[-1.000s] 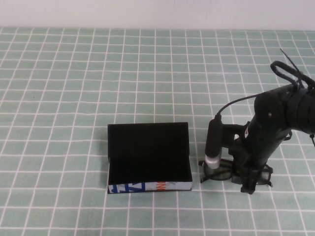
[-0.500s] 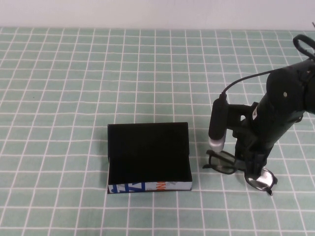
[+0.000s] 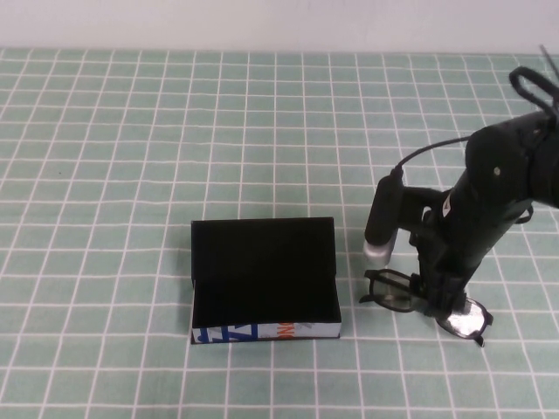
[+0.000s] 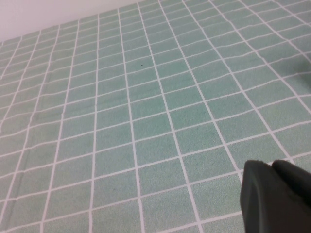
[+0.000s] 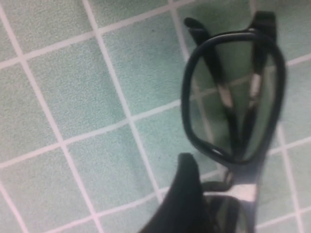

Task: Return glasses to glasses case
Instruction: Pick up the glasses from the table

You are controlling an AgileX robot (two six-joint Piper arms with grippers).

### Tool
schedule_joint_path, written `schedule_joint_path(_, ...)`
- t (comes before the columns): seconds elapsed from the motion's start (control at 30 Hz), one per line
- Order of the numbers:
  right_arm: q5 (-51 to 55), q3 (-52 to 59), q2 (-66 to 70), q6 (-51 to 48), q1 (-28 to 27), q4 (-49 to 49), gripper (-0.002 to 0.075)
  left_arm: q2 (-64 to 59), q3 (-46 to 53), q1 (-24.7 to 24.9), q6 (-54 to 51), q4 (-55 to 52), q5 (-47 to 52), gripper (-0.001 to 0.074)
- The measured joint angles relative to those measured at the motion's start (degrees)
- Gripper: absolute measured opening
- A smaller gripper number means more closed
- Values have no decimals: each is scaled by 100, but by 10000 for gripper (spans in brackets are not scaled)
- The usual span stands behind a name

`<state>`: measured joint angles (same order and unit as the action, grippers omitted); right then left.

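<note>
The glasses case (image 3: 265,331) stands open at the table's middle, its black lid tilted back and its white front edge printed in blue and orange. The black glasses (image 3: 389,298) lie on the mat just right of the case, tilted, one lens toward the case and the other lower to the right. My right gripper (image 3: 439,301) is open above the glasses at the bridge. In the right wrist view the glasses (image 5: 232,46) show folded arms behind a lens, with my right gripper (image 5: 221,194) at the bridge. My left gripper (image 4: 279,194) is shut and empty over bare mat, out of the high view.
A green mat (image 3: 131,175) with a white grid covers the table. A white wall runs along the far edge. The right arm's cable (image 3: 428,148) loops above the wrist.
The right gripper has risen from the mat. The glasses have turned on the mat and still lie there. The case has not moved.
</note>
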<state>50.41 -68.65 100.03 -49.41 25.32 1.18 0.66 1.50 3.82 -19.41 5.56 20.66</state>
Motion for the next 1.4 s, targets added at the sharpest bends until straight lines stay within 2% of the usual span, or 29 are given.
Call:
schedule_joint_path(0.47, -238, 34, 665, 40, 0, 96, 499, 0, 0, 0, 0, 0, 0, -2)
schedule_joint_path(0.57, -254, 34, 729, 40, 0, 96, 459, 0, 0, 0, 0, 0, 0, -2)
schedule_joint_path(0.73, -194, 34, 739, 40, 0, 57, 307, 0, 0, 0, 0, 0, 0, -3)
schedule_joint_path(0.8, -173, 34, 739, 40, 0, 48, 274, 0, 0, 0, 0, 0, 0, -2)
schedule_joint_path(1.4, -16, -108, 739, 40, 0, 59, 253, 0, 0, 0, 0, 0, 0, -2)
